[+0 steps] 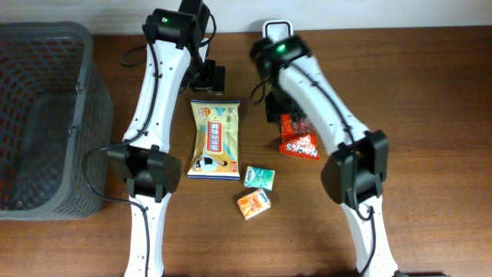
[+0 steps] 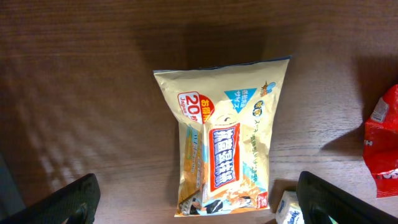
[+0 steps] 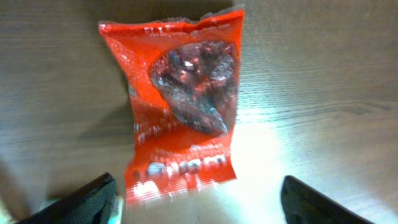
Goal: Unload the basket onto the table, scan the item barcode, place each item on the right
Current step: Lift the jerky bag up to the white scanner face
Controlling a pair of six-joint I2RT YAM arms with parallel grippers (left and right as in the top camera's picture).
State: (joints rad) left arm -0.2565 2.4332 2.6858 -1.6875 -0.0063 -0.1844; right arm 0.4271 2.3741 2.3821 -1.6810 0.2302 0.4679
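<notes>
Red snack packet [image 3: 180,106] lying flat on the table [image 3: 323,74] beneath the right tool [image 3: 199,196], jaws wide and empty. Left tool [image 2: 202,200] equally spread, holding nothing. Packet probably light, crinkly and slippery (contents crushable); pinch a sealed edge.

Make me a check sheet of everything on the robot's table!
Surface: brown wooden table, with a bright glare spot in the right wrist view.
Job's things: yellow snack bag and red snack bag lie flat and apart; no barcode shows.
Clutter: small green packet and small orange packet, close together near the yellow snack bag.
Grippers: left gripper open above the yellow snack bag; right gripper open above the red snack bag; neither holds anything.
Cables: black cable loops beside the left arm.
Surroundings: grey basket at the left; white device at the far edge, partly hidden.
</notes>
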